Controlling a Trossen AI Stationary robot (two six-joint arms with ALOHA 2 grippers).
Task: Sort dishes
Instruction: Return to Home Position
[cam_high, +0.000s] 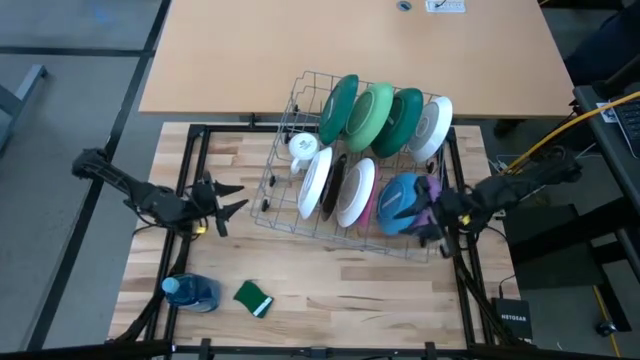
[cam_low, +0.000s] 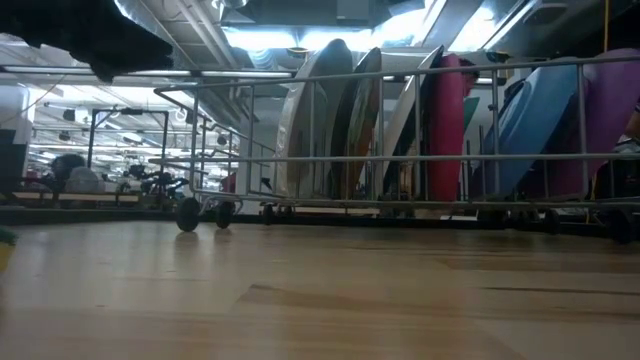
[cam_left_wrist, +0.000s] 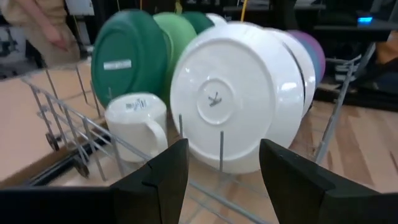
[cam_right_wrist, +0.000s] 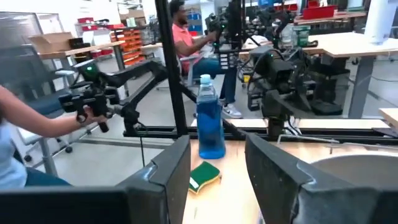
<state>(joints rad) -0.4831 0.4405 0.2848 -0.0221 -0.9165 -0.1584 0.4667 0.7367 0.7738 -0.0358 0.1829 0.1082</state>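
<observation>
A wire dish rack (cam_high: 285, 215) stands mid-table with plates standing on edge in its slots. The back row holds dark green (cam_high: 340, 108), light green (cam_high: 372, 115), dark green (cam_high: 403, 120) and white (cam_high: 432, 128) plates. The front row holds a white plate (cam_high: 316, 182), a dark one, another white (cam_high: 356, 190), then pink, blue (cam_high: 400, 200) and purple (cam_high: 428, 192) ones. My left gripper (cam_high: 228, 200) is open and empty just left of the rack, facing the white plate (cam_left_wrist: 239, 93). My right gripper (cam_high: 436, 222) is open beside the rack's right end, next to the purple plate.
A white mug (cam_high: 303, 148) sits in the rack's left end (cam_left_wrist: 134, 121). A blue bottle (cam_high: 192, 291) and a green sponge (cam_high: 253, 298) lie near the front left edge. A second pale table (cam_high: 350, 40) stands behind. People show in the room beyond (cam_right_wrist: 186, 37).
</observation>
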